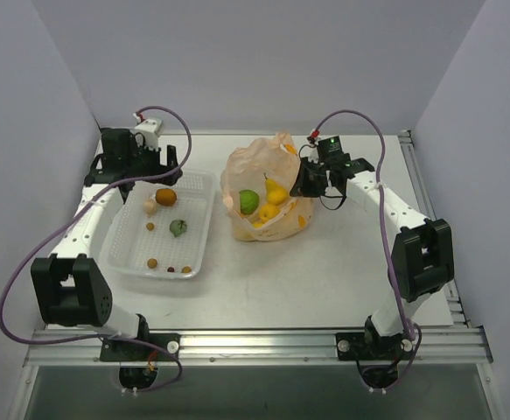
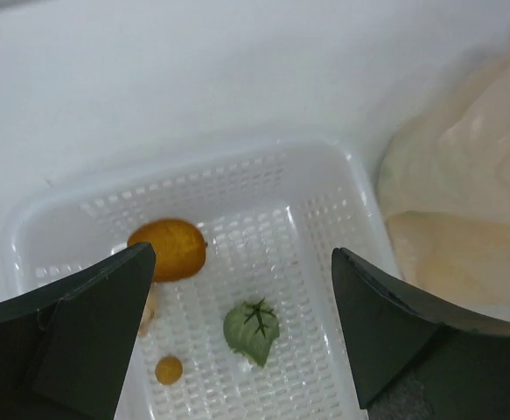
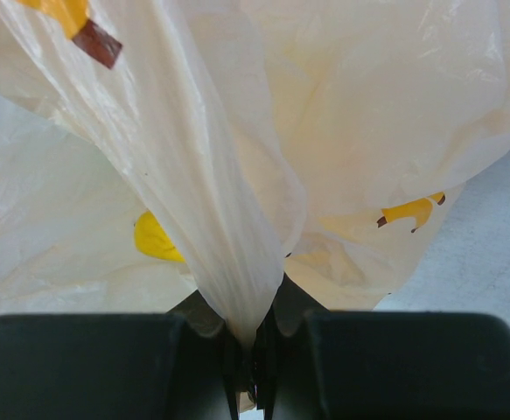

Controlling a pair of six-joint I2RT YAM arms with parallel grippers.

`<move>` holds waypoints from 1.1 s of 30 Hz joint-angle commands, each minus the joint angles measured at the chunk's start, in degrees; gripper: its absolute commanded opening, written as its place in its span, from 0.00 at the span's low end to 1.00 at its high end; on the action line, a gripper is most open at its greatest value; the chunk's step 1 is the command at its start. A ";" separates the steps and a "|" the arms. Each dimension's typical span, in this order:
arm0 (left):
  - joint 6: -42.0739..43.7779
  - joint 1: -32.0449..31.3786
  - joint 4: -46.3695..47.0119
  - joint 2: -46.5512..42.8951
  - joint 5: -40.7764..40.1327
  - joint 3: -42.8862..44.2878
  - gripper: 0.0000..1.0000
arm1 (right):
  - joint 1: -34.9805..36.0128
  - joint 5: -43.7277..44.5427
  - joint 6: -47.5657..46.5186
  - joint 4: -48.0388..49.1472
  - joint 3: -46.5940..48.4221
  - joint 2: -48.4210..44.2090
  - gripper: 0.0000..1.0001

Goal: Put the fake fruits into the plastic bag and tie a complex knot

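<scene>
The peach plastic bag [image 1: 263, 188] with banana prints stands open at the table's middle. Inside it show a green round fruit [image 1: 249, 201] and yellow fruits [image 1: 275, 191]. My right gripper [image 1: 304, 182] is shut on the bag's right edge and holds it up; in the right wrist view the film [image 3: 228, 245] is pinched between the closed jaws. My left gripper [image 1: 154, 164] is open and empty over the far end of the white mesh tray [image 1: 204, 229]. An orange fruit [image 2: 169, 248] lies in the tray just ahead of my left finger; it also shows in the top view [image 1: 165, 197].
The tray also holds a green leafy piece [image 2: 252, 331], a small orange bit [image 2: 169, 369], a pale piece [image 1: 150, 206] and tiny brown bits [image 1: 152, 262]. White walls stand at the back and sides. A metal rail [image 1: 429, 201] runs along the right edge.
</scene>
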 commanded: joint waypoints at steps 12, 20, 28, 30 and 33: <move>-1.40 0.49 -0.83 18.79 -14.26 3.34 0.95 | 0.51 0.81 -0.61 -0.45 -0.24 -1.82 0.00; -1.66 0.14 -2.25 26.26 -18.04 6.25 0.95 | 0.42 1.77 -1.31 -0.54 0.20 -1.74 0.00; -0.95 -1.10 -1.98 28.47 -19.62 5.29 0.92 | 0.34 1.60 -1.58 -0.80 1.17 -0.77 0.00; -1.04 -1.27 -2.07 28.29 -19.01 5.11 0.89 | 0.34 1.69 -1.75 -0.98 1.34 -0.60 0.00; -1.04 -1.19 -2.16 26.89 -15.69 5.46 0.72 | 0.16 1.69 -1.84 -0.89 1.35 -0.42 0.00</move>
